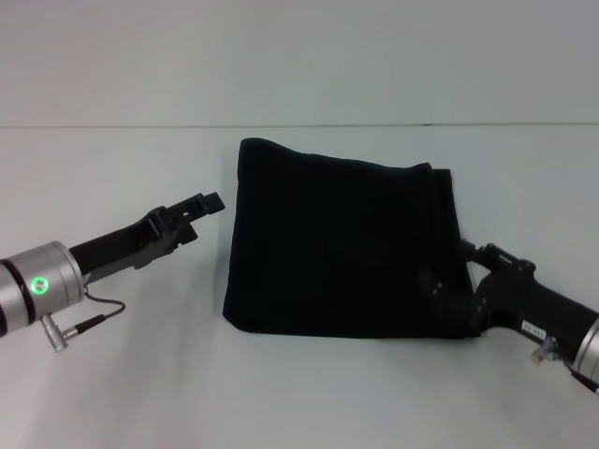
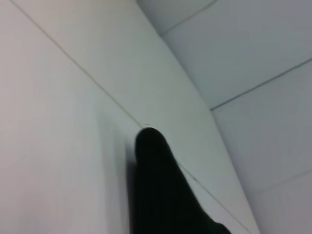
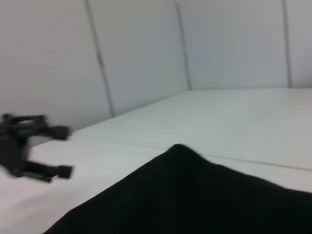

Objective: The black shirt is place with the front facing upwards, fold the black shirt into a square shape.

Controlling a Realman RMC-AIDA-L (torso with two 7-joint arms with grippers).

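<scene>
You have the black shirt (image 1: pixel 342 248) folded square; left gripper (image 1: pixel 208 203) open beside it, right gripper's (image 1: pixel 447 297) fingers unreadable at its edge.

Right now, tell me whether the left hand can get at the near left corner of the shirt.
Probably yes. The left hand hovers just off the shirt's left edge, with only bare table between it and that corner.
</scene>
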